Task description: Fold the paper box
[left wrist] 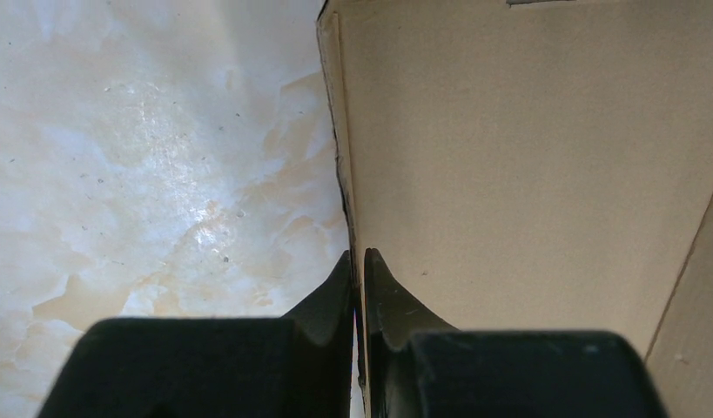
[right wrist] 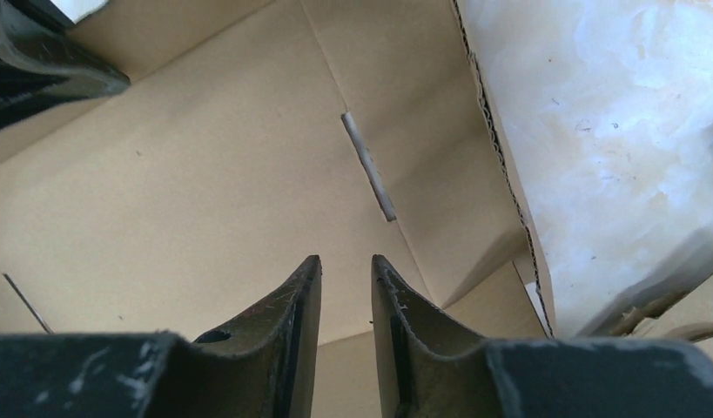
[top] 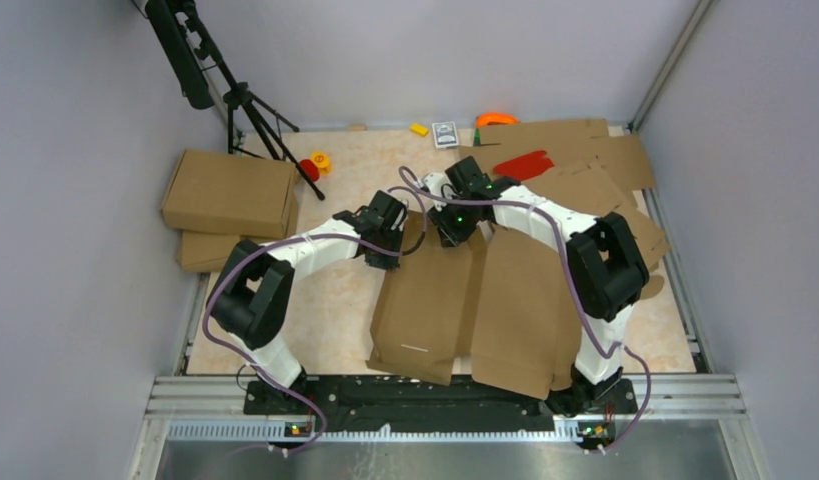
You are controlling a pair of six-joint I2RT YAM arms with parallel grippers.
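The left claw (left wrist: 357, 261) pinches the box (left wrist: 509, 174) edge, likely to lift that side. The right claw (right wrist: 345, 261), spread a little, hangs over it, ready to press.

Left gripper (left wrist: 359, 258) seemingly pinched, right gripper (right wrist: 346, 261) slightly apart

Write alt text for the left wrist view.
The left gripper, jaws almost closed, pinches a cut edge of the paper box. Plain brown cardboard fills the right of the picture, and the pale marbled table fills the left.
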